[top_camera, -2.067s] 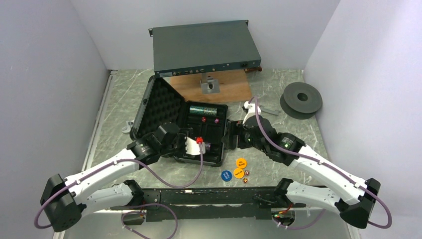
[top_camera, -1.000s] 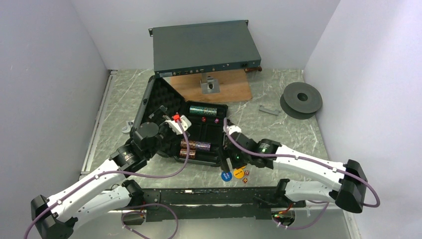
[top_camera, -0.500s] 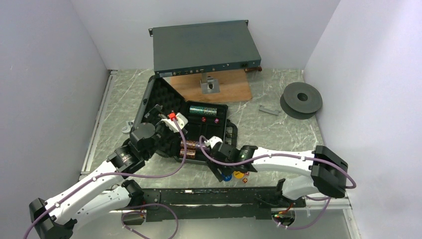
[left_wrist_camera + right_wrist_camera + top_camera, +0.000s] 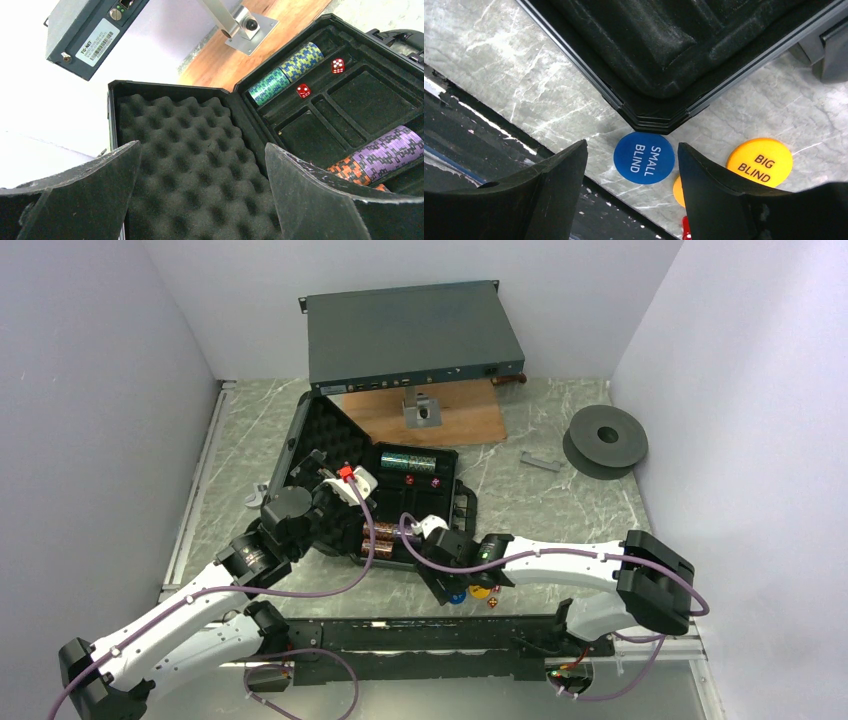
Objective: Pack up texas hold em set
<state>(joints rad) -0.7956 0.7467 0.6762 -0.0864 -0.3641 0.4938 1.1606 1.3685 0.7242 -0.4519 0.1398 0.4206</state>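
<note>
Swung in from the right of the small black hard case [image 4: 659,60], the right gripper [image 4: 631,150] hovers with jaws apart astride the round blue "SMALL BLIND" disc [image 4: 644,157], clear of it. The yellow "BIG BLIND" disc [image 4: 759,161] lies just beside, near the case's corner. The left gripper [image 4: 202,150], jaws wide and empty, faces the egg-crate foam lid [image 4: 190,130]; chip-stack cylinders [image 4: 385,155] and red dice [image 4: 303,90] sit inside the case.
</note>
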